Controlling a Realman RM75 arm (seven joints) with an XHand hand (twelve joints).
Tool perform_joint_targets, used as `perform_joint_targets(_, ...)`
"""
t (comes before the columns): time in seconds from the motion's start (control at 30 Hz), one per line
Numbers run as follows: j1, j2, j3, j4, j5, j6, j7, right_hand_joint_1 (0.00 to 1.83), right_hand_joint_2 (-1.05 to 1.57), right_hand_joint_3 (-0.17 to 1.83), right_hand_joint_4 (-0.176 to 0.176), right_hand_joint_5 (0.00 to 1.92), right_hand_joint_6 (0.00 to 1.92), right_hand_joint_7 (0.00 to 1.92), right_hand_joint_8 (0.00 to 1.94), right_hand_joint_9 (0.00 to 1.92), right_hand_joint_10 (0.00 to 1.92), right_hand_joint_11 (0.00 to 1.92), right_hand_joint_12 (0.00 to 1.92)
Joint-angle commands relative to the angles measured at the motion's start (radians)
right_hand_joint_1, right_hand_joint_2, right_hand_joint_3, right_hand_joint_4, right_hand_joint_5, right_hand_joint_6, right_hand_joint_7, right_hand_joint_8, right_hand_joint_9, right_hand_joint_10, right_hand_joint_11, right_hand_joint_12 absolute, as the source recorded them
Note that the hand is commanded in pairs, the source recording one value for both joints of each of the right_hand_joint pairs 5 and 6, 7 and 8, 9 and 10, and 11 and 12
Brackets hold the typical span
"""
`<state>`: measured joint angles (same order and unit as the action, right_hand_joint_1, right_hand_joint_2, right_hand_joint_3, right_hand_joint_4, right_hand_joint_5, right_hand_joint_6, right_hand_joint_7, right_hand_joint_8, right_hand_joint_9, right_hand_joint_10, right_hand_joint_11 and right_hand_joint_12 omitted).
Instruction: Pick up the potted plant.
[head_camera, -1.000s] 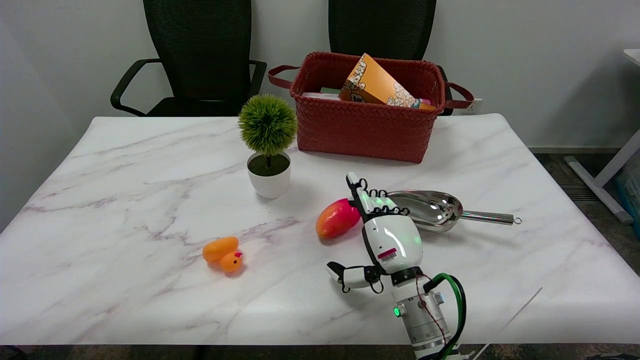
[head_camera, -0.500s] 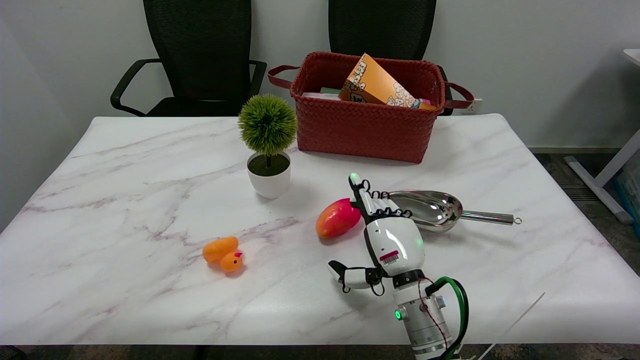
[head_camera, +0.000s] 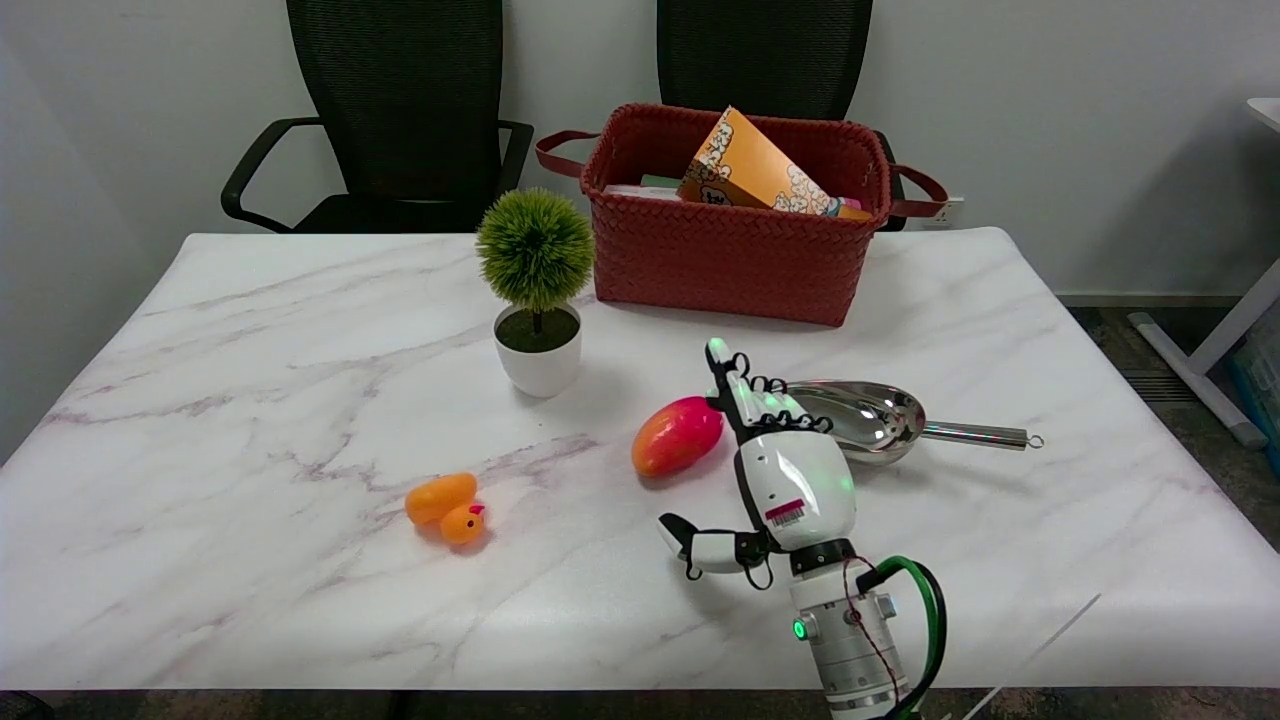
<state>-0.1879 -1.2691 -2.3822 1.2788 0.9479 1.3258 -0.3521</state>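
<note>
— So, what does the counter (head_camera: 250, 330) look like?
— White marble with grey-purple veins, filling most of the frame. Behind it, a plain pale wall and two black mesh chairs (head_camera: 395, 110) at the upper edge.
— And the potted plant (head_camera: 537, 300)?
— Upright in its white pot, upper centre of the frame, just left of the red woven basket (head_camera: 735, 250), which holds an orange box (head_camera: 750, 170) leaning inside.
— Where is the right hand (head_camera: 775, 465)?
— Lower right of centre, above the counter, fingers extended and apart, thumb stuck out to the left, holding nothing. It is well apart from the plant.
— What lies around it?
— A red-orange mango (head_camera: 677, 436) just to its left and a metal scoop (head_camera: 880, 415) behind it to the right. An orange rubber duck (head_camera: 447, 508) sits on its side farther left, lower centre.
</note>
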Motion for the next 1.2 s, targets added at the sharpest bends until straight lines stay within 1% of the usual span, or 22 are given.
perform_joint_targets(0.03, 0.007, -0.004, 0.002, 0.033, -0.005, 0.030, 0.000, 1.08, 0.36, 0.64, 0.000, 0.09, 0.09, 0.55, 0.55, 0.50, 0.50, 0.49, 0.49)
perform_joint_targets(0.1, 0.013, -0.005, 0.003, 0.041, -0.005, 0.030, 0.000, 1.08, 0.36, 0.64, 0.000, 0.09, 0.09, 0.55, 0.55, 0.50, 0.50, 0.49, 0.49)
perform_joint_targets(0.13, 0.001, -0.018, -0.105, 0.153, 0.009, 0.101, -0.015, 1.08, 0.36, 0.64, 0.000, 0.09, 0.09, 0.55, 0.55, 0.50, 0.50, 0.49, 0.49)
perform_joint_targets(0.2, 0.022, -0.004, 0.007, 0.054, -0.005, 0.027, 0.000, 1.08, 0.36, 0.64, 0.000, 0.09, 0.09, 0.55, 0.55, 0.50, 0.50, 0.49, 0.49)
perform_joint_targets(0.63, 0.033, -0.006, 0.017, 0.095, 0.000, 0.030, 0.004, 1.08, 0.36, 0.66, 0.000, 0.09, 0.09, 0.55, 0.55, 0.50, 0.50, 0.48, 0.48)
perform_joint_targets(1.2, 0.051, -0.010, 0.039, 0.110, 0.004, 0.022, 0.014, 1.08, 0.34, 0.71, 0.000, 0.10, 0.10, 0.54, 0.54, 0.49, 0.49, 0.47, 0.47)
